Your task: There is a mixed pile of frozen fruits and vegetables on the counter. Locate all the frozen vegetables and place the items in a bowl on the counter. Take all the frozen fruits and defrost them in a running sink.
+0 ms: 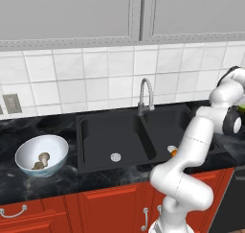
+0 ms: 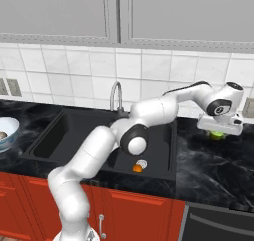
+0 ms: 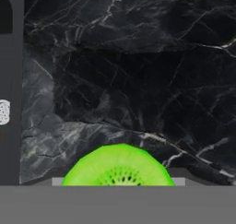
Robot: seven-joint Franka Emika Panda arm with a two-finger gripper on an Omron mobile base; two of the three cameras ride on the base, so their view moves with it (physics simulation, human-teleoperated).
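Two tan mushroom-like pieces (image 1: 41, 161) with pale stems lie inside the wide round bowl (image 1: 56, 142), white within and pale blue-grey outside, which stands on the glossy black veined surface (image 1: 14, 181) to the left of the matte black double-basin sink (image 1: 98, 133) in the left base view. That half of the job looks done. A small orange ball (image 1: 173, 152) sits in the right basin, partly behind the white arm, beside the curved silver faucet (image 1: 145, 95); I see no water running from it.

From the right base view, the orange ball (image 2: 137, 168) rests just beside the right basin's round silver drain (image 2: 142, 163), so one fruit appears delivered. The claw (image 2: 217, 132) is low over the surface (image 2: 208, 170) to the right of the sink (image 2: 54, 136), and a bright lime green ball (image 2: 216, 134) shows just under the hand. Whether the fingers are clamped on it or only straddle it, I cannot tell from here.

Along the hand view, the lime green ball (image 3: 118, 167), patterned like a cut kiwi, lies at the bottom edge on the black surface (image 3: 129, 71), close under the claw. The fingertips themselves are visible, one on each side of it, but the grip stays undecided. What remains, by my reckoning, is to carry this last fruit to the sink and get the tap running.
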